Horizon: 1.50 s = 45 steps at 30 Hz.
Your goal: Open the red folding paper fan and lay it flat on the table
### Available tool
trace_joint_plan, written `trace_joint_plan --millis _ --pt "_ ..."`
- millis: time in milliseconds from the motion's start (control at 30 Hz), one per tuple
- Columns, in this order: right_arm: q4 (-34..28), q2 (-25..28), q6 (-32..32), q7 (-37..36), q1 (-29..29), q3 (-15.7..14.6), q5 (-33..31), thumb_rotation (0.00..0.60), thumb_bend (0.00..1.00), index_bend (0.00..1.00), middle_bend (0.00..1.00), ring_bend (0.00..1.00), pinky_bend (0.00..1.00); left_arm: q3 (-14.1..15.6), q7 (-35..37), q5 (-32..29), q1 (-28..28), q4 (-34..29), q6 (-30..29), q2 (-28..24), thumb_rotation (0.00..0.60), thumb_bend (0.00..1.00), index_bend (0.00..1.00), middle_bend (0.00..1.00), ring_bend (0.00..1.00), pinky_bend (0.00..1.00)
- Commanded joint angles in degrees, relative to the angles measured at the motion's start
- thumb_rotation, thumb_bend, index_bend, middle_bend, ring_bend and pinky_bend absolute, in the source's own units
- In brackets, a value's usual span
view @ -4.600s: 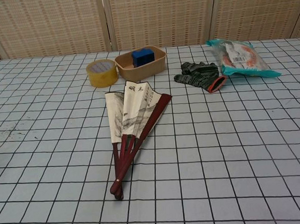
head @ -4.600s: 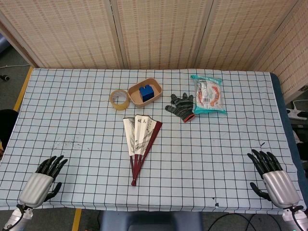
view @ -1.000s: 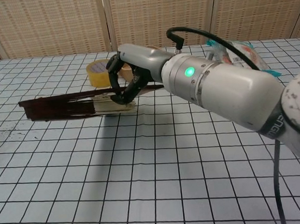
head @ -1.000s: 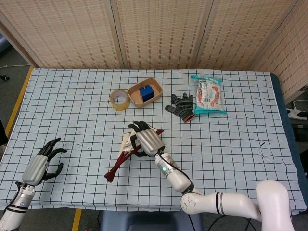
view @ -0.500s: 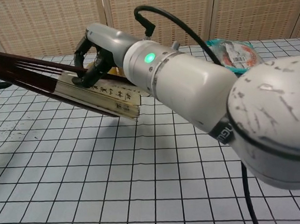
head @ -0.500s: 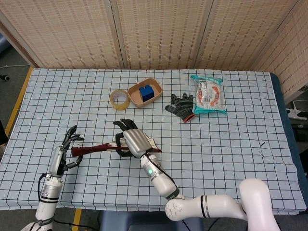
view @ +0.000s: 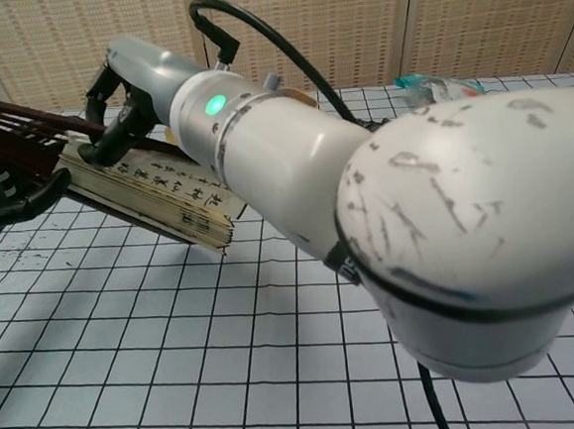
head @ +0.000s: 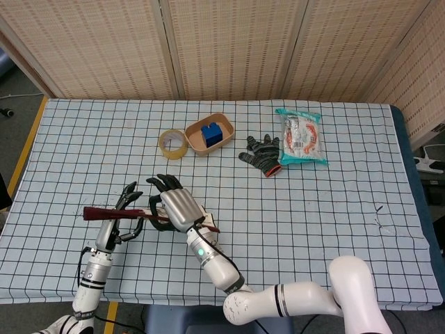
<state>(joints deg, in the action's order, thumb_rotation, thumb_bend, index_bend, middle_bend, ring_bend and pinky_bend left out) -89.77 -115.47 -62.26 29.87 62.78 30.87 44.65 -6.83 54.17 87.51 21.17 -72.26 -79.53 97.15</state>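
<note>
The red folding fan (head: 104, 212) is folded and lifted off the checked table (head: 313, 209), lying roughly level. Its dark ribs point left and its paper end (view: 156, 190) points right. My right hand (head: 175, 205) grips it at the middle, fingers wrapped over the ribs (view: 118, 84). My left hand (head: 125, 200) is at the rib end with fingers spread; the ribs pass between its fingers and thumb. In the chest view the left hand's fingers (view: 13, 201) curl just under the ribs with a gap showing.
A tape roll (head: 172, 143), a wooden bowl (head: 221, 139) holding a blue block, a dark glove (head: 262, 153) and a snack bag (head: 300, 137) lie along the far middle of the table. My right forearm (view: 387, 217) fills most of the chest view.
My right hand has carried the fan further left and nearer to me. The left hand has moved in to the right, so the rib ends now stick out past it.
</note>
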Motion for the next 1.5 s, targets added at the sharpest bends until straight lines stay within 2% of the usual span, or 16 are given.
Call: trace_joint_plan --millis 33,233,467,567,733,867,1267,1500 --pt "-0.34 0.44 -0.09 -0.1 0.44 0.56 -0.56 0.6 0.39 0.76 0.11 0.0 0.0 1.06 1.74 0.92 -0.12 -1.69 0.06 -0.94 0.6 0.46 0.23 0.0 0.0 0.13" --pt "-0.69 1.06 -0.06 -1.05 1.05 0.88 -0.7 0.6 0.39 0.76 0.11 0.0 0.0 0.58 2.15 -0.14 0.63 -4.7 1.92 -1.94 0.6 0.46 0.26 0.0 0.0 0.13" --pt "-1.63 2.32 -0.4 -1.98 1.07 0.59 -0.84 0.6 0.39 0.76 0.11 0.0 0.0 -1.98 -0.74 -4.29 0.73 -6.14 3.15 -0.8 0.6 0.46 0.58 0.02 0.0 0.13" --pt "-1.9 3.01 -0.56 -2.24 0.88 0.29 -0.97 0.6 0.39 0.76 0.11 0.0 0.0 -2.36 -1.26 -4.73 0.5 -6.32 2.88 -0.62 0.6 0.47 0.65 0.07 0.0 0.13" --pt "-2.36 4.02 -0.81 -2.72 0.5 -0.34 -1.02 0.6 0.39 0.76 0.11 0.0 0.0 -3.13 -2.2 -5.25 0.04 -5.79 1.8 0.16 0.6 0.5 0.73 0.14 0.0 0.14" --pt "-3.66 5.26 -1.51 -3.31 -0.11 -0.62 -0.35 0.6 0.39 0.76 0.11 0.0 0.0 -3.2 -2.64 -4.88 -0.02 -4.96 1.52 0.17 0.6 0.51 0.72 0.15 0.0 0.14" --pt "-8.93 12.28 -3.82 -2.95 -3.25 -1.94 1.46 0.6 0.39 0.76 0.11 0.0 0.0 -3.41 -3.16 -4.91 0.35 -3.82 2.71 -0.55 0.6 0.49 0.61 0.15 0.0 0.14" --pt "-11.14 15.93 -4.41 -2.11 -4.66 -3.64 2.21 0.6 0.39 0.76 0.11 0.0 0.0 -2.99 -3.28 -4.01 0.22 -3.26 2.2 -0.85 0.6 0.49 0.6 0.15 0.0 0.14"
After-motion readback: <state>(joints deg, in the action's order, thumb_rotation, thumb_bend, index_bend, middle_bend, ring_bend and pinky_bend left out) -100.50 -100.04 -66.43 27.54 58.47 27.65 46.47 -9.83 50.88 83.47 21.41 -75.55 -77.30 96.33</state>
